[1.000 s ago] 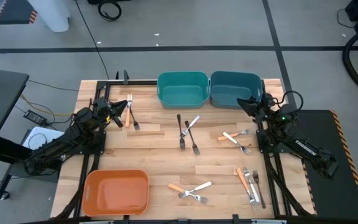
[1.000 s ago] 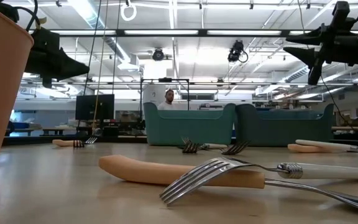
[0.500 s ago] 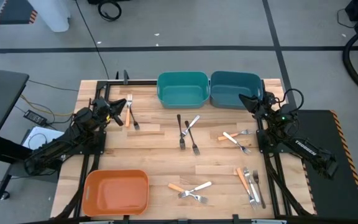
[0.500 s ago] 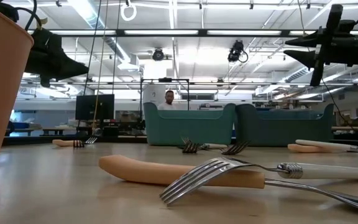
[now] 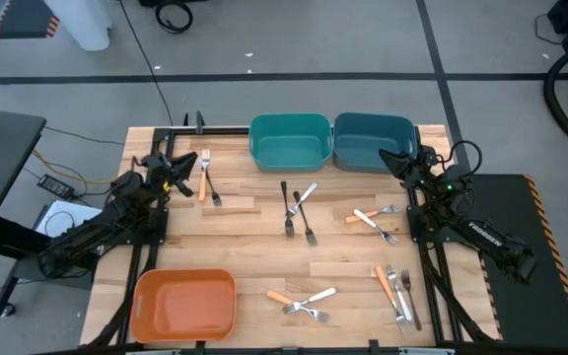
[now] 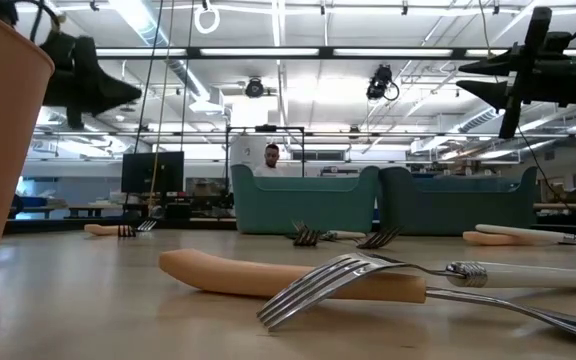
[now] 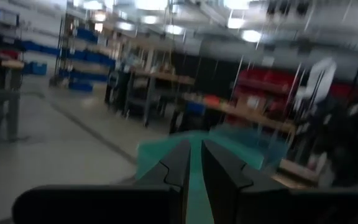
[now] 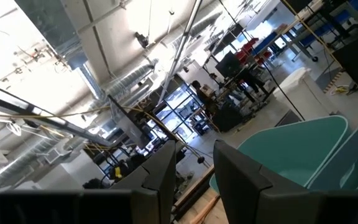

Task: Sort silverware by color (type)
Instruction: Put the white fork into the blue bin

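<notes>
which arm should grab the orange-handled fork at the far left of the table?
Left. The left gripper hovers right beside that orange-handled fork, empty. The right gripper is across the table by the blue bin.

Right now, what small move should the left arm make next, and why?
Probably lower the left gripper onto the orange-handled fork with metal tines beside it: its narrowly parted fingers hold nothing, the fork is the nearest one, and no fork has reached the orange plastic bin yet.

I see two teal bins and touching side by side at the table's far edge, an orange bin at the near left corner, and a person standing beyond the wooden table.
</notes>
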{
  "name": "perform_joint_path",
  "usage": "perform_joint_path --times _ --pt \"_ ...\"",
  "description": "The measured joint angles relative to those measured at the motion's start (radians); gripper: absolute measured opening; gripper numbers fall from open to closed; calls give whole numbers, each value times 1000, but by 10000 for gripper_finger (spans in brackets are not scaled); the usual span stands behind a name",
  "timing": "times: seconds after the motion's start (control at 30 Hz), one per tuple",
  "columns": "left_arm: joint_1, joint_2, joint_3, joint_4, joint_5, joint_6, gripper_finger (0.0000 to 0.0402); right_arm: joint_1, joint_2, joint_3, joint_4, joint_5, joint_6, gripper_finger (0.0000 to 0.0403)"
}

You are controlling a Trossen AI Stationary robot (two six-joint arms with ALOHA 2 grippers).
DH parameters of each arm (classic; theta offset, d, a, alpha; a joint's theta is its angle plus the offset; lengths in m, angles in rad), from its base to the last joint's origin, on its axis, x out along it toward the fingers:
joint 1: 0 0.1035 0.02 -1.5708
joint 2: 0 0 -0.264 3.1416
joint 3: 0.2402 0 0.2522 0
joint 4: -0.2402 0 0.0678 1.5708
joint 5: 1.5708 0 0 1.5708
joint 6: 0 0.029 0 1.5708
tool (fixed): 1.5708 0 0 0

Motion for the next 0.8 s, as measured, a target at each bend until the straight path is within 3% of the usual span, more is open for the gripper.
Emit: perform_joint_path --times 0.27,0.6,0.8 --pt "0 0 0 216 -40 -96 48 0 0 0 0 -1 -15 115" --pt "1 0 0 146 -59 -135 48 0 0 0 -1 0 -26 115" --pt "1 10 79 78 -96 -255 48 0 0 0 48 93 46 115"
